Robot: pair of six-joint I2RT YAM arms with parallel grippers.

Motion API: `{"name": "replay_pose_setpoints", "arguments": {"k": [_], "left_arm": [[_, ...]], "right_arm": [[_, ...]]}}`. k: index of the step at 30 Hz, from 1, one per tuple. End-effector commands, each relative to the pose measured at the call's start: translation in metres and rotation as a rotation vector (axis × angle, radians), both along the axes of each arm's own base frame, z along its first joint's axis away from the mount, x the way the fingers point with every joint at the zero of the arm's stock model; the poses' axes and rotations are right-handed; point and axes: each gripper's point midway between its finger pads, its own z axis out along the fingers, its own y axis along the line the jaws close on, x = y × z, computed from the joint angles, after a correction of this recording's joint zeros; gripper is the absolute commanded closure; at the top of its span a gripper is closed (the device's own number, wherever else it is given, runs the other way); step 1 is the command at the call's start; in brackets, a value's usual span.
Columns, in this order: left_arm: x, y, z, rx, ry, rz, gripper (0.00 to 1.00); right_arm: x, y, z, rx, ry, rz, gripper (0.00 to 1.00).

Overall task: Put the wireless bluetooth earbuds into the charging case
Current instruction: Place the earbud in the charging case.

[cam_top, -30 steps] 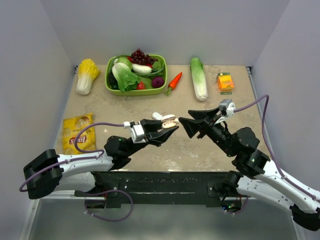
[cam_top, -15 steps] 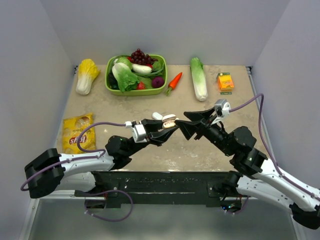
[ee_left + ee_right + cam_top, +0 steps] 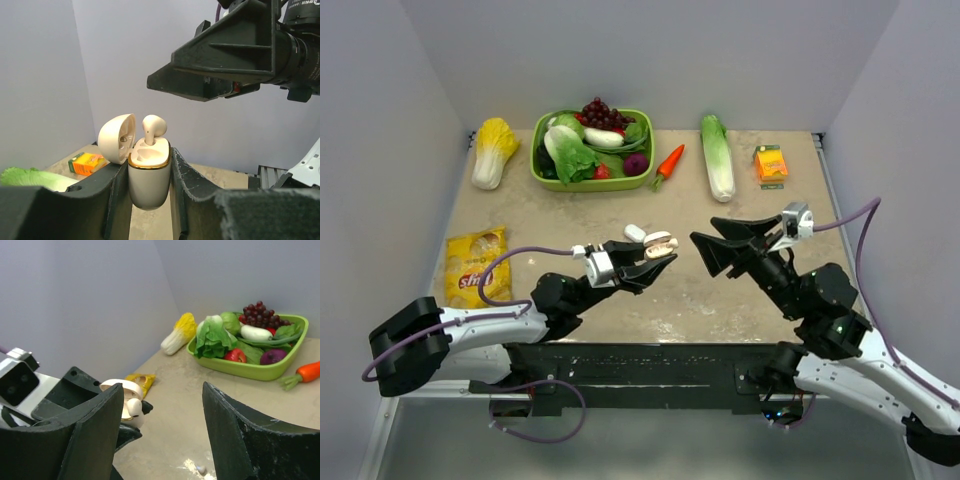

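L gripper [image 3: 150, 197] is clamped narrow on the charging case [image 3: 149, 182], holding it upright above the table [image 3: 760, 210] approx. mid-table. The lid [image 3: 116, 138] is hinged open to one side, w/ one earbud [image 3: 153, 127] sitting in a slot, its head sticking up past the gold rim. R gripper [image 3: 701, 253] hangs near the case on its right, not touching, jaws wide apart w/ nothing btwn them; green veg basket [image 3: 590, 184] sits at the far edge.
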Motion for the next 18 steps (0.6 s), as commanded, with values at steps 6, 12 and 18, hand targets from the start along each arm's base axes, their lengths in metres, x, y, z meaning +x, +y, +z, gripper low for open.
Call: {"name": "replay_pose_setpoints", "arguments": {"k": [6, 12, 18], "left_arm": [[-0.034, 0.066, 0.100, -0.414, -0.243, 0.019, 1.00], [-0.033, 0.065, 0.097, -0.405, -0.238, 0.023, 1.00], [-0.029, 0.063, 0.093, -0.396, -0.230, 0.037, 1.00]], "right_arm": [[0.019, 0.011, -0.027, -0.092, 0.113, -0.053, 0.34], [0.016, 0.016, -0.026, -0.081, 0.106, -0.021, 0.34], [0.014, 0.013, -0.022, -0.068, 0.097, -0.020, 0.35]]}}
